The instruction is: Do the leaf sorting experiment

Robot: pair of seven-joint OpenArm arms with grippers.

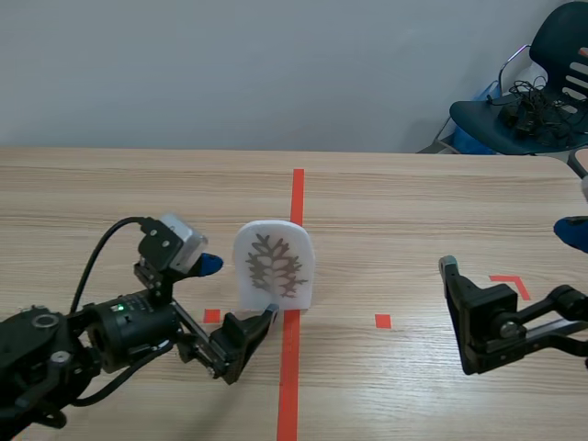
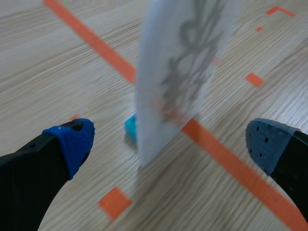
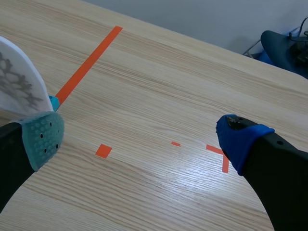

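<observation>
A white arch-shaped card [image 1: 271, 266] printed with a brown-grey lobed leaf stands upright at the table's middle, beside the orange centre line. In the left wrist view the card [image 2: 185, 72] rests in a small blue stand [image 2: 130, 128], just ahead of my open left gripper [image 2: 171, 144] and between the lines of its blue pads [image 2: 72, 142]. In the scene view the left gripper [image 1: 239, 292] sits right in front of the card without touching it. My right gripper [image 1: 510, 250] is open and holds nothing, well off to the card's right. The card [image 3: 19, 86] shows beyond that gripper's [image 3: 144, 139] left finger.
An orange tape line [image 1: 296, 211] runs down the table's middle, with small orange squares and a corner mark [image 1: 513, 283] to the right. A dark chair [image 1: 528, 110] loaded with cables stands beyond the table's far right corner.
</observation>
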